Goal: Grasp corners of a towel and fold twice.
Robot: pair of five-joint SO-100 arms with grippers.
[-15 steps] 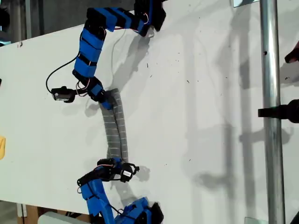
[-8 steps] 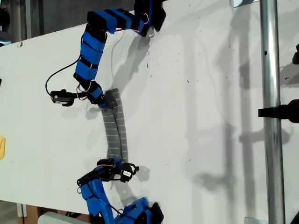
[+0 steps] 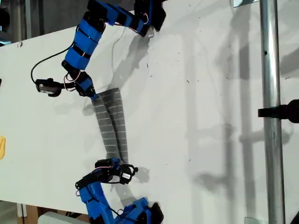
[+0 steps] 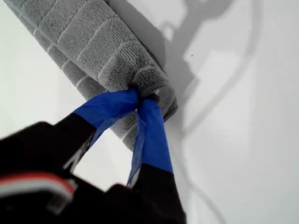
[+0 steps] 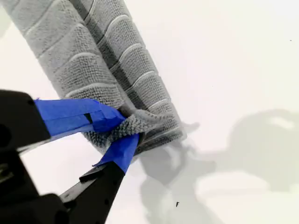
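Lengthwise, the towel (image 3: 111, 125) stretches between my first gripper (image 4: 140, 99) and my second gripper (image 5: 127, 127).

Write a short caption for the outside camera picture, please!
Two blue arms hold a grey striped towel by its ends above a white table.

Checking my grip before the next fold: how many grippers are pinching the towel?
2: my first gripper and my second gripper, each shut on an end of the towel.
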